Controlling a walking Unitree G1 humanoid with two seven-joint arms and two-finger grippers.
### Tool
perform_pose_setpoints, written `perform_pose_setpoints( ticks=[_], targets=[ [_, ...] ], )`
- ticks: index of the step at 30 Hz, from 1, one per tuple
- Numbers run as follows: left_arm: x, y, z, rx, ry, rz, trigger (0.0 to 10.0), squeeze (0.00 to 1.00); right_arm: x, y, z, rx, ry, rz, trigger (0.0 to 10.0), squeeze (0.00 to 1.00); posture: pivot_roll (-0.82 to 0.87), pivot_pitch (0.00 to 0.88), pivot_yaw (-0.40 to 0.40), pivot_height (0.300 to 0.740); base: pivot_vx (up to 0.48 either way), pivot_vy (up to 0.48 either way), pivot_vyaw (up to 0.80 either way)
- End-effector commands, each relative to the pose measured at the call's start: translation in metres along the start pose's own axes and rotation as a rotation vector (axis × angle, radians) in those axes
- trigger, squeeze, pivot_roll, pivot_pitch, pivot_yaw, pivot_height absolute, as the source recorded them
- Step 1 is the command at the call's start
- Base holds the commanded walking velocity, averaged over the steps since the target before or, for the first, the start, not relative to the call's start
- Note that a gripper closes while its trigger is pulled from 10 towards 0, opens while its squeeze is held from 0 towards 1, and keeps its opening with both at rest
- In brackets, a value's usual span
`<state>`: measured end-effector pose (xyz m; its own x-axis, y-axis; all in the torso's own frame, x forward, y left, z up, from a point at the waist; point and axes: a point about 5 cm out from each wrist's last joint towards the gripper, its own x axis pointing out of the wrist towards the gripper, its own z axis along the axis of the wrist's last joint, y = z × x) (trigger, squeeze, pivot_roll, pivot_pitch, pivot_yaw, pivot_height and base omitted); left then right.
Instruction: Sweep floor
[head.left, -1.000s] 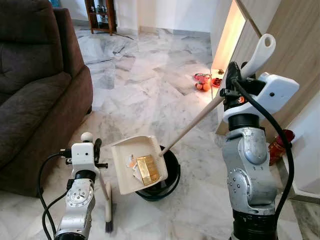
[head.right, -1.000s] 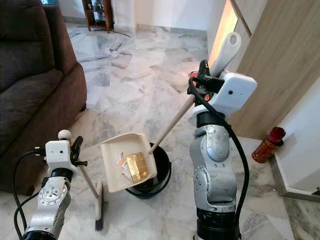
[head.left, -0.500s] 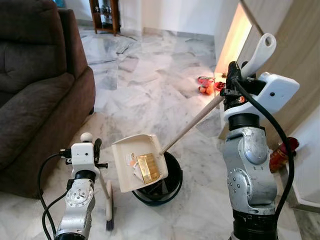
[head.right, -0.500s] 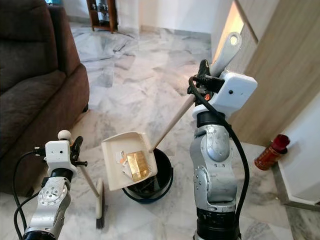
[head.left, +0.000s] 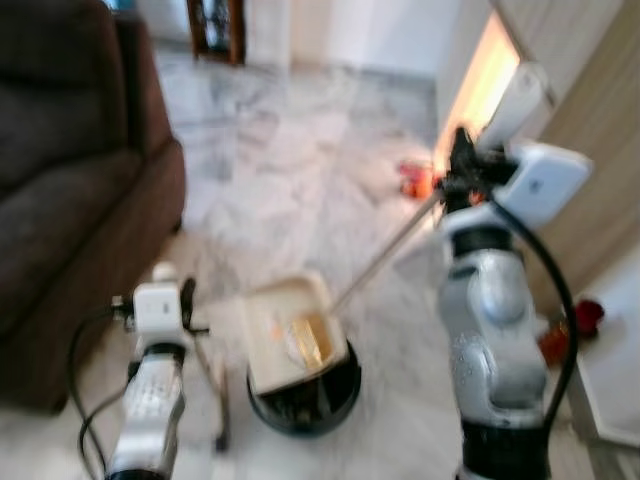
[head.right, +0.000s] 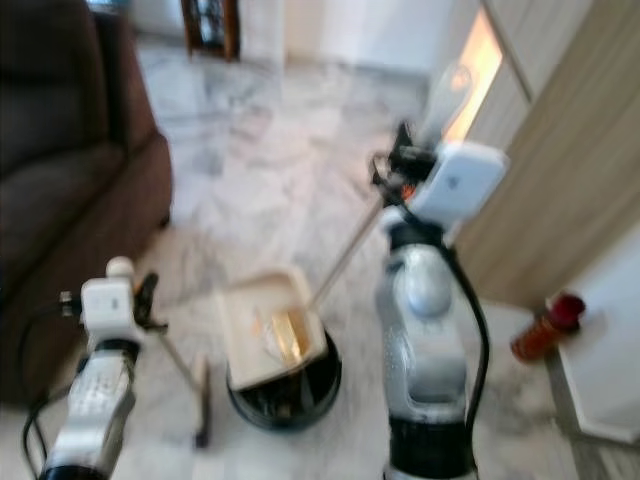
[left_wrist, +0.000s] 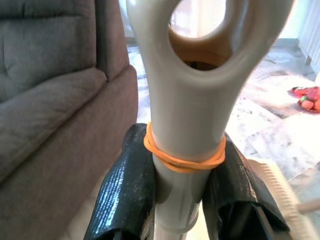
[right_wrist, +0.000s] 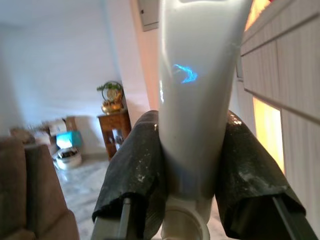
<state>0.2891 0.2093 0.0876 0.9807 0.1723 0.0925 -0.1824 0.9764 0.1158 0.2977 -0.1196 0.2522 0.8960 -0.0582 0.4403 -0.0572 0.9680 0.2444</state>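
Through both eye views I see motion blur softening every edge, with a warm glow spilling from the lit gap (head.left: 470, 75) beside the wooden cabinet (head.right: 560, 170). My wrist views are sharper on the near handles, backgrounds soft; a blue glint (right_wrist: 184, 73) marks the white handle (right_wrist: 200, 100).

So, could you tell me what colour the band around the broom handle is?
Orange band, clearest in the left wrist view.

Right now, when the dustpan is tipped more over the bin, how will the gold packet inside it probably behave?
The gold packet looks flat and glossy, so it would probably slide, not roll. It seems thin, so likely light. The dustpan, held by the right gripper on its long handle, hangs over the black bin, so the packet should land inside.
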Motion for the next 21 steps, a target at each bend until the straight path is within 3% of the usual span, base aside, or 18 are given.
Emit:
perform_pose_setpoints(
  ticks=[1, 16, 21],
  targets=[
    [0.0013, -0.0063, 0.0072, -0.021, -0.041, -0.012, 10.0, 0.0, 0.0008, -0.0053, 0.0124, 0.002, -0.067, -0.021, 10.0, 0.0, 0.07, 0.057, -0.047, 0.74, 0.0, 0.0, 0.0],
    [0.0005, -0.009, 0.0062, -0.025, -0.037, -0.023, 10.0, 0.0, -0.0001, -0.0061, 0.0141, 0.004, -0.095, -0.029, 10.0, 0.0, 0.07, 0.051, -0.048, 0.74, 0.0, 0.0, 0.0],
    [0.0001, -0.0097, 0.0058, -0.027, -0.036, -0.027, 10.0, 0.0, -0.0029, -0.0012, 0.0162, -0.051, -0.127, 0.008, 10.0, 0.0, 0.07, 0.046, -0.046, 0.74, 0.0, 0.0, 0.0]
  ],
)
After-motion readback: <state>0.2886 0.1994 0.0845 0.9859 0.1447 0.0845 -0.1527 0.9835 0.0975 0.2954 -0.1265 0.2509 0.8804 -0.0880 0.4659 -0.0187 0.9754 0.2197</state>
